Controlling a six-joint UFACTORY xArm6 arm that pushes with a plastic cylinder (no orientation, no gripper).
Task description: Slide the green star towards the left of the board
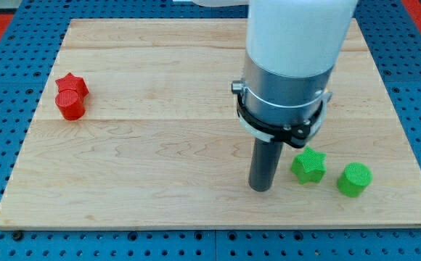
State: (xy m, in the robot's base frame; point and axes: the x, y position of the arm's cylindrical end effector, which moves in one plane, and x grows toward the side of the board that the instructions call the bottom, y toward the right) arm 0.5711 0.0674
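Observation:
The green star [309,165] lies on the wooden board [160,145] at the view's lower right. My tip [260,188] rests on the board just to the view's left of the star and slightly lower, with a small gap between them. A green cylinder [354,179] sits to the view's right of the star. The arm's white and grey body [290,65] rises above the rod.
A red star [72,84] and a red cylinder [70,104] sit touching each other near the board's left edge. The board lies on a blue perforated surface [0,145].

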